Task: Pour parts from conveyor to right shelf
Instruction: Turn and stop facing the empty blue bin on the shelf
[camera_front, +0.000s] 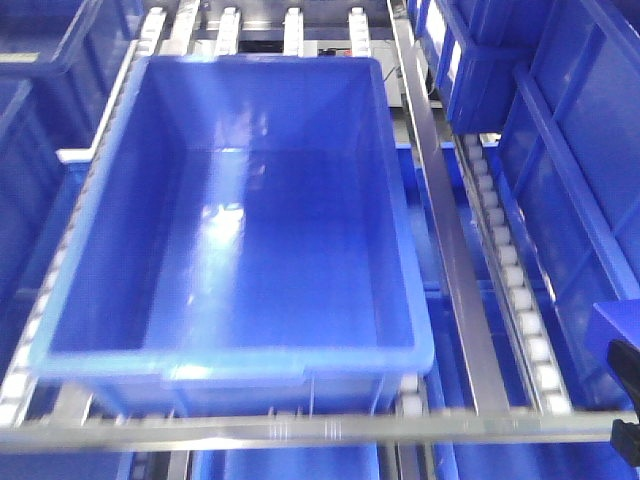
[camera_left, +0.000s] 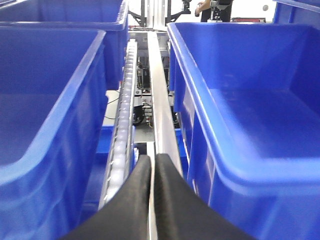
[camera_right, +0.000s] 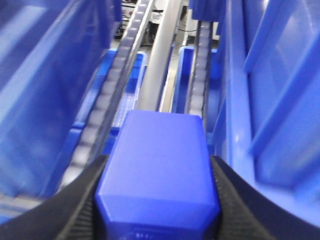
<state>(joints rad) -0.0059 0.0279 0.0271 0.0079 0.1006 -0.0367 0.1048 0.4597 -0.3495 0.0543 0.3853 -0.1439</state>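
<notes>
My right gripper (camera_right: 157, 167) is shut on a small blue plastic box (camera_right: 160, 145), with one black finger on each side of it. The box and gripper also show at the lower right edge of the front view (camera_front: 615, 330). A large blue bin (camera_front: 230, 362) sits on the roller shelf in front of me, and I see no parts inside it. My left gripper (camera_left: 151, 165) is shut and empty. It hovers over a metal rail (camera_left: 159, 100) between two blue bins. No loose parts show in any view.
Roller tracks (camera_front: 515, 270) and a metal divider rail (camera_front: 445, 220) run along the right of the large bin. More blue bins stand on the right shelf (camera_front: 560, 130) and on the left (camera_left: 50, 150). Bin walls flank the right gripper closely (camera_right: 260, 100).
</notes>
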